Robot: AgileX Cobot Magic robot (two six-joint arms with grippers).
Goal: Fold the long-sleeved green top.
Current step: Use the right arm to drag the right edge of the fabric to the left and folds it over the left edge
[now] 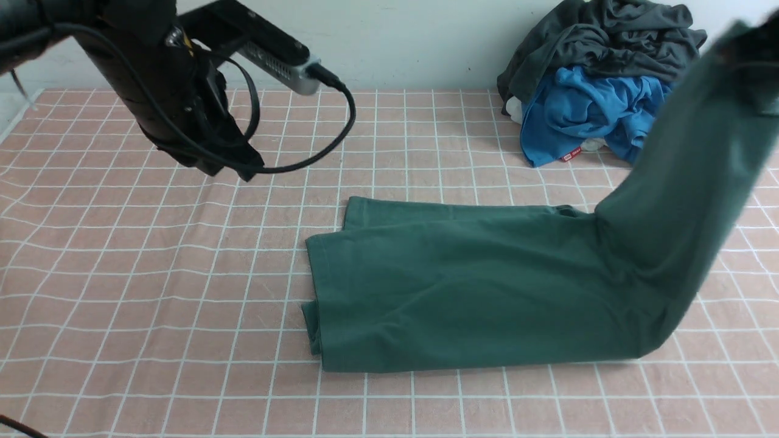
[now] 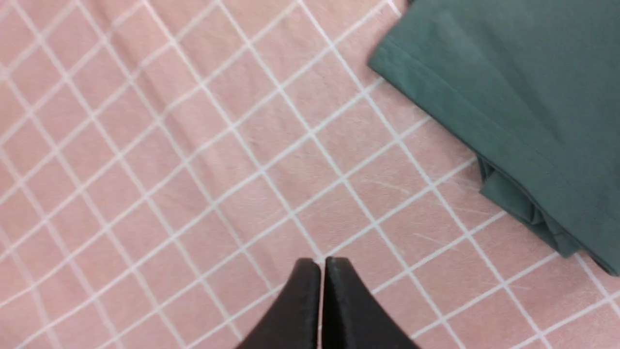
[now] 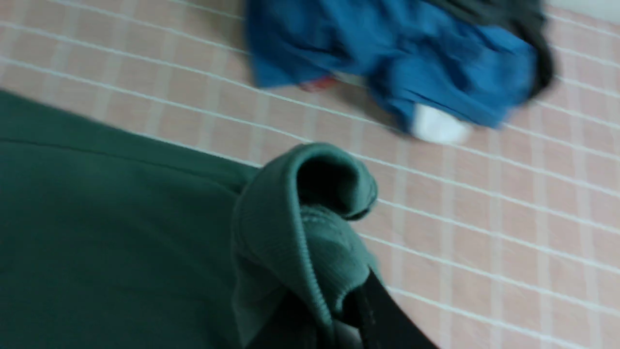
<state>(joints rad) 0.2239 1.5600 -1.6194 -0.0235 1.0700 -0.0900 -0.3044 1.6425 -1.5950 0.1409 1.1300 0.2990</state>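
Note:
The green long-sleeved top (image 1: pixel 462 286) lies folded into a long band across the middle of the table. Its right end rises steeply to the upper right, where my right gripper (image 1: pixel 754 55) shows only as a dark blur. In the right wrist view that gripper (image 3: pixel 339 310) is shut on a ribbed green edge (image 3: pixel 290 228) of the top (image 3: pixel 97 232), which bunches over the fingers. My left gripper (image 1: pixel 246 170) hovers over bare cloth at the back left. Its jaws (image 2: pixel 322 261) are shut on nothing, well clear of the top's hemmed corner (image 2: pixel 523 92).
A pink tablecloth (image 1: pixel 152 292) with a white grid covers the table. At the back right a dark charcoal garment (image 1: pixel 608 36) is heaped on a bright blue one (image 1: pixel 584 109), close to the raised end of the top. A pale wall runs behind.

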